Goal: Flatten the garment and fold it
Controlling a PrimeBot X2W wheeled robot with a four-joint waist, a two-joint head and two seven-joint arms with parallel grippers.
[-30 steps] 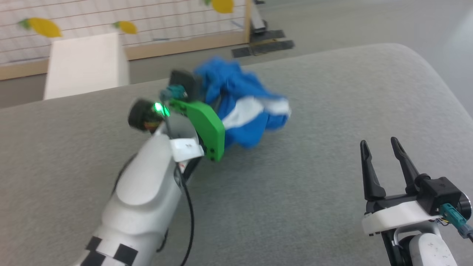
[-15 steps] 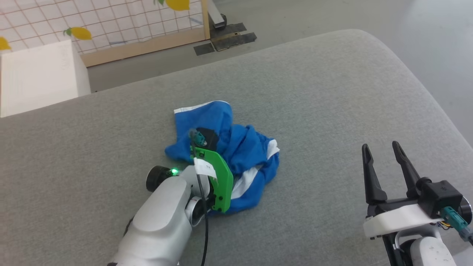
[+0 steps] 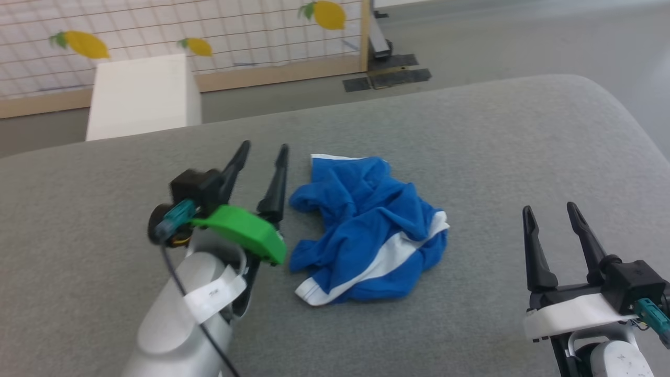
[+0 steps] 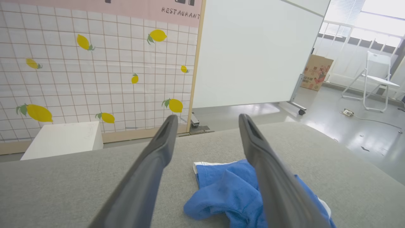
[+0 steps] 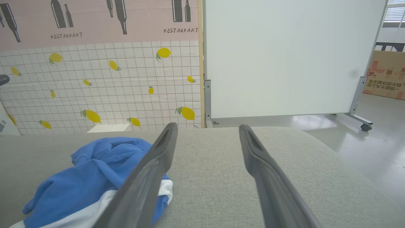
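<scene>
The blue shorts (image 3: pixel 366 230) lie crumpled in a heap on the grey cushioned surface (image 3: pixel 497 146), white side stripe and hem trim showing along the near edge. My left gripper (image 3: pixel 263 147) stands open just left of the heap, apart from it, fingers empty. In the left wrist view the shorts (image 4: pixel 227 190) lie low and right behind the right finger. At the lower right my right gripper (image 3: pixel 547 209) is open and empty, well clear of the cloth. The right wrist view shows the shorts (image 5: pixel 85 171) at the lower left.
Beyond the far edge of the surface stands a white box (image 3: pixel 141 97) against a tiled lemon-print partition (image 3: pixel 209 31). A white panel on wheels (image 5: pixel 284 57), a cardboard box (image 4: pixel 316 71) and a white folding chair (image 4: pixel 376 79) stand on the floor farther off.
My left gripper has let go of the shorts, opened, and pulled back to their left. The shorts dropped into a heap on the surface. The head camera shifted. The right gripper stayed put.
</scene>
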